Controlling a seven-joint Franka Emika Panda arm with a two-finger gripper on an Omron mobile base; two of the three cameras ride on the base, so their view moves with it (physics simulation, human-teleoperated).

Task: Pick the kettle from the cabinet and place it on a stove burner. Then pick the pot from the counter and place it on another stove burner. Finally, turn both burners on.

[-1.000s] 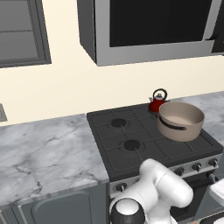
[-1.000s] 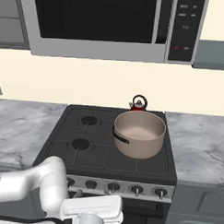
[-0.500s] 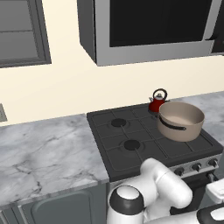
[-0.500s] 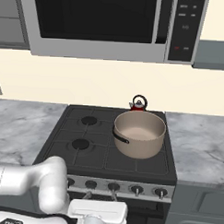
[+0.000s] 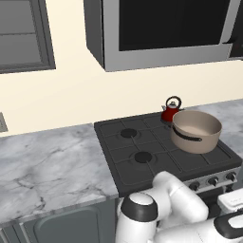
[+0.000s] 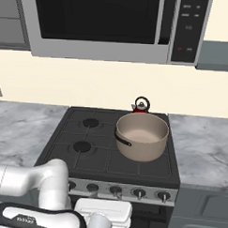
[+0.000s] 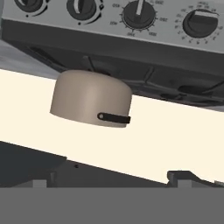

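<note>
- Well, the pot point(image 5: 195, 130) point(image 6: 142, 135) sits on the right half of the cooktop point(image 5: 142, 147) point(image 6: 93, 157). It is wide, round and beige-tan with a matte skin, a paler hollow inside and a dark strap handle on its side.
- Just behind it, at the back right of the cooktop, stands the kettle point(image 5: 171, 111) point(image 6: 141, 106). It is small, glossy and red, with a black loop handle arching over a silvery lid. Its lower body is hidden by the pot's rim, so I cannot tell whether the two touch.
- Both left burners point(image 5: 128, 134) point(image 6: 81, 146) lie bare: flat round black rings under dark, angular grates.
- A row of black knobs point(image 6: 116, 190) point(image 7: 139, 13) runs along the cooktop's front panel, each a ridged round dial.
- The counter point(image 5: 47, 161) point(image 6: 203, 148) flanks the cooktop on both sides, a smooth white-grey marble slab with darker veins.
- Overhead hangs the microwave point(image 5: 166, 28) point(image 6: 101, 21), boxy, silver-framed, with a black glass window.
- The arm point(image 5: 180, 209) point(image 6: 33, 180), glossy white with dark joints, is folded low in front of the cooktop.
- Seen from the hand, which is rolled upside down, the gripper point(image 7: 109, 181) has its jaws spread wide with nothing between them. The knobs lie close along the top, and the pot point(image 7: 91, 98) shows inverted beyond.
</note>
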